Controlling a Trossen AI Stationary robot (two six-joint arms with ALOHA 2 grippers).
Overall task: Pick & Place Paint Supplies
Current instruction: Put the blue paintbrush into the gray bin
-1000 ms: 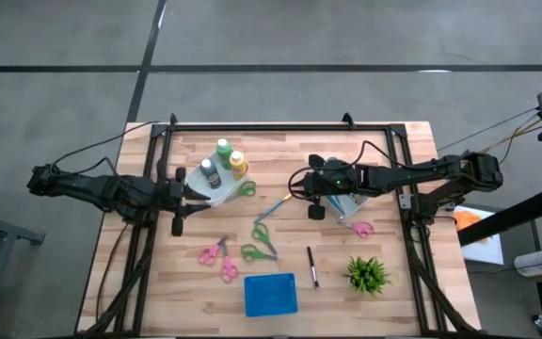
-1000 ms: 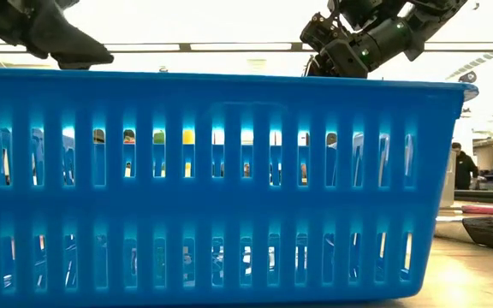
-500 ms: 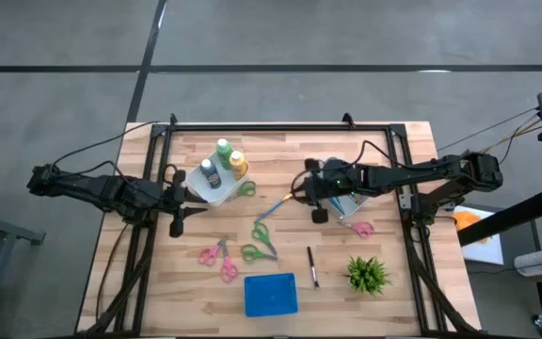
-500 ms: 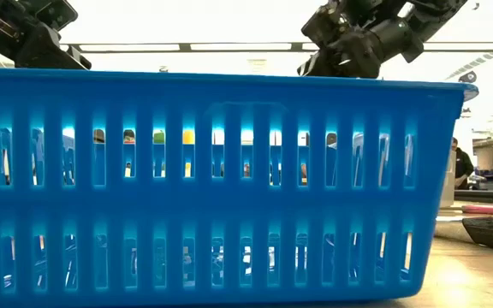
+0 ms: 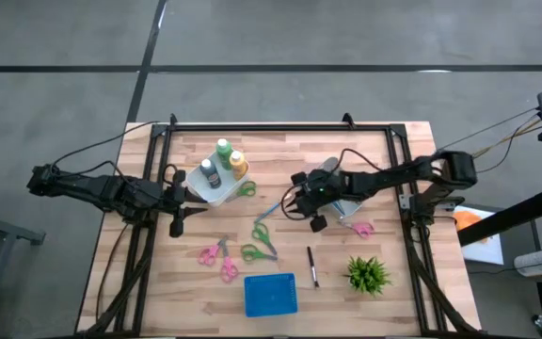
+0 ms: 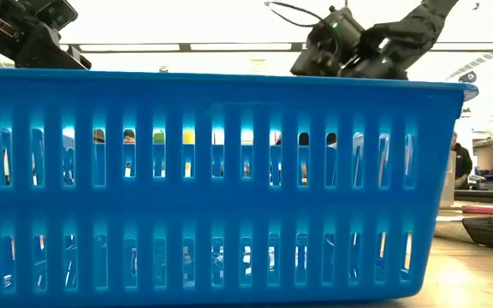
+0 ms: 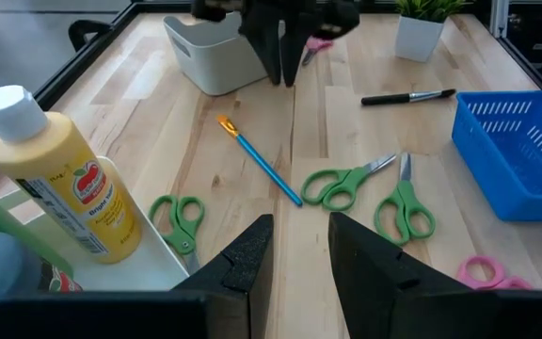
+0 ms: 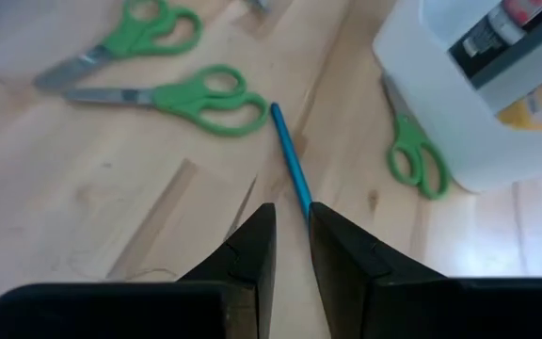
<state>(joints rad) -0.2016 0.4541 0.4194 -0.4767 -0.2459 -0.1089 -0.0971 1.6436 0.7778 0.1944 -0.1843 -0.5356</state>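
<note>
A thin blue brush [image 5: 275, 208] with an orange tip lies flat on the table; the right wrist view shows it too [image 8: 289, 162]. My right gripper [image 5: 295, 201] hangs over the brush's orange-tipped end, fingers slanting down to the left. It is open by a narrow gap [image 8: 291, 247]. The green bottle [image 5: 223, 149], the yellow-orange bottle [image 5: 238, 165] and the dark grey bottle [image 5: 212, 173] stand in a white tray [image 5: 216, 194]. My left gripper [image 5: 179, 194] waits open beside that tray. A dark pen-like stick [image 5: 313, 266] lies near the plant.
A blue basket [image 5: 270, 294] stands at the near edge and fills the low view [image 6: 221, 188]. Green scissors [image 5: 262, 235] and pink scissors [image 5: 218, 258] lie mid-table, and another green pair [image 5: 246, 188] lies by the tray. A white bin [image 5: 348, 203] and potted plant [image 5: 367, 274] sit on the right.
My right gripper has moved toward the table's left and near side and has tipped down over the blue brush's orange end. My left gripper drew back slightly from the white tray early on, then stayed still. The brush has not moved.
</note>
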